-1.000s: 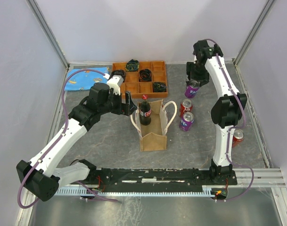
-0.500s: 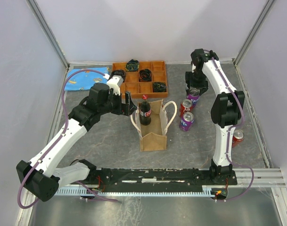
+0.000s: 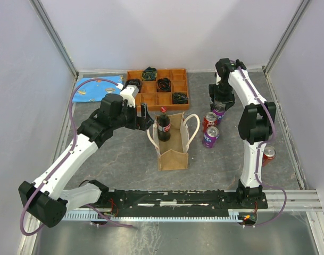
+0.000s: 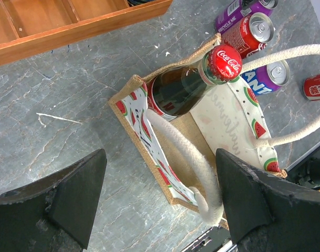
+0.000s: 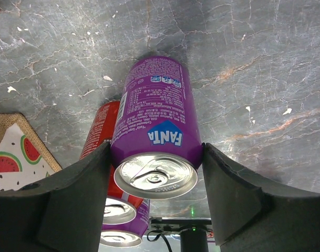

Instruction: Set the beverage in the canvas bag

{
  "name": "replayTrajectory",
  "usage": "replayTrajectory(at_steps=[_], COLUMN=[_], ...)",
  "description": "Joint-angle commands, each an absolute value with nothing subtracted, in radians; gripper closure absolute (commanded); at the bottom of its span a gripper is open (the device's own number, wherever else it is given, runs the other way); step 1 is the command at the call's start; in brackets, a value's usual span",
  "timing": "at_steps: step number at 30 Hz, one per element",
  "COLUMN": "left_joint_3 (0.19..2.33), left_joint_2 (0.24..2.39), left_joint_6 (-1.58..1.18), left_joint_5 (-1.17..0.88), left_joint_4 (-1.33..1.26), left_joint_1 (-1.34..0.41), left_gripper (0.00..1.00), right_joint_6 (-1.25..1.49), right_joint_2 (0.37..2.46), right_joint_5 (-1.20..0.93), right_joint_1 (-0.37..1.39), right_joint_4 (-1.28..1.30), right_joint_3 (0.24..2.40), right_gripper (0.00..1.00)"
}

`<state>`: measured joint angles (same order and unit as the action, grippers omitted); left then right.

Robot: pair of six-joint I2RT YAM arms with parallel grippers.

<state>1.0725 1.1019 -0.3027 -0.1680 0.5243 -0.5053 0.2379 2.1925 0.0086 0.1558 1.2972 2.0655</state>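
The canvas bag (image 3: 173,151) stands upright mid-table with white loop handles and a watermelon-print lining (image 4: 136,118). A cola bottle (image 3: 164,127) with a red cap (image 4: 223,60) stands inside it. My left gripper (image 3: 144,118) hovers open just left of the bag; in the left wrist view its jaws (image 4: 160,157) straddle the bag's near corner and one rope handle, with nothing gripped. My right gripper (image 3: 220,103) is shut on a purple Fanta can (image 3: 219,110), a beverage. Both fingers press the can's sides (image 5: 154,121) near the top, to the right of the bag.
A red can (image 3: 209,121) and another purple can (image 3: 210,137) stand right of the bag, close to the held can. A red can (image 3: 268,154) lies further right. A wooden compartment tray (image 3: 151,99) and a blue patterned cloth (image 3: 98,88) sit at the back.
My right gripper has carried the purple Fanta can nearer and lower, bringing it down beside the red can. The left arm, the bag and the bottle have not moved.
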Motion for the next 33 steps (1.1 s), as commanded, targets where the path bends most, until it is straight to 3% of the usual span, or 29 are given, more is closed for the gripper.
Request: replayTrajectory(at_steps=[1,8,13,18,29,31,33], left_joint_3=[1.074,1.071,1.071,1.066,1.066,1.067,1.066], left_joint_2=[1.078,1.081,1.08,1.074,1.074,1.073,1.073], left_joint_6=[-0.304,-0.307,-0.307,-0.307,-0.306,-0.305,-0.305], left_joint_5=[-0.19,-0.195,-0.201,-0.2,-0.2,-0.199,-0.199], left_joint_4=[0.494,0.49,0.487,0.489,0.489,0.491,0.491], left_joint_1=[-0.5,-0.5,-0.501,-0.5,-0.5,-0.5,-0.501], left_gripper=[0.1,0.1,0.1,0.1,0.1,0.1,0.1], right_joint_6=[0.222,0.222,0.214,0.22,0.236,0.235,0.235], right_joint_2=[2.178,2.149,2.143,2.123,2.098,2.099,2.095], right_joint_5=[-0.005,-0.013,-0.021,-0.018,0.029,0.032,0.03], right_joint_1=[0.159,0.16,0.16,0.161,0.159,0.159,0.16], right_joint_4=[1.305,1.28,1.27,1.261,1.254,1.251,1.243], right_joint_3=[2.031,1.96,1.926,1.913,1.942,1.942,1.937], right_gripper=[0.28,0.26,0.13,0.11,0.22,0.31,0.48])
